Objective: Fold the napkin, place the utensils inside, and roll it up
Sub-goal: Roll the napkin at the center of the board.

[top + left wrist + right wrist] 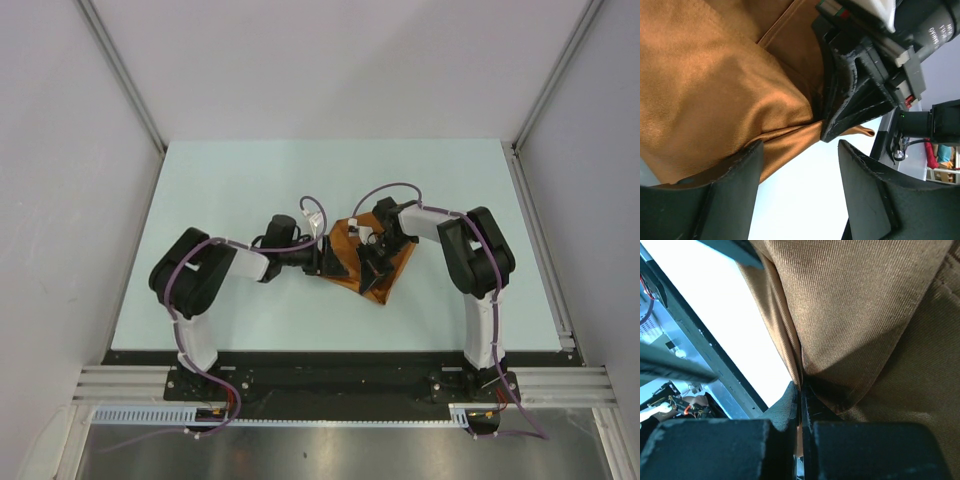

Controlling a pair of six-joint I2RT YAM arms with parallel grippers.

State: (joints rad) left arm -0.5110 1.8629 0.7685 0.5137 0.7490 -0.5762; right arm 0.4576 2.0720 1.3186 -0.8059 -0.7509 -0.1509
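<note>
The rust-orange napkin (398,268) lies bunched in the middle of the table, partly under both grippers. My right gripper (372,266) is shut on a raised fold of the napkin; in the right wrist view its jaws (801,387) pinch the cloth (855,305) between them. My left gripper (334,262) is open over the left side of the napkin. In the left wrist view its fingers (800,150) straddle the napkin's edge, the left finger resting against the cloth, facing the right gripper (840,125). The spoon is not in view.
The pale table (250,180) stretches around the napkin. A black and metal rail (330,380) holding both arm bases runs along the near edge. White walls and frame posts (125,80) enclose the far side and both flanks.
</note>
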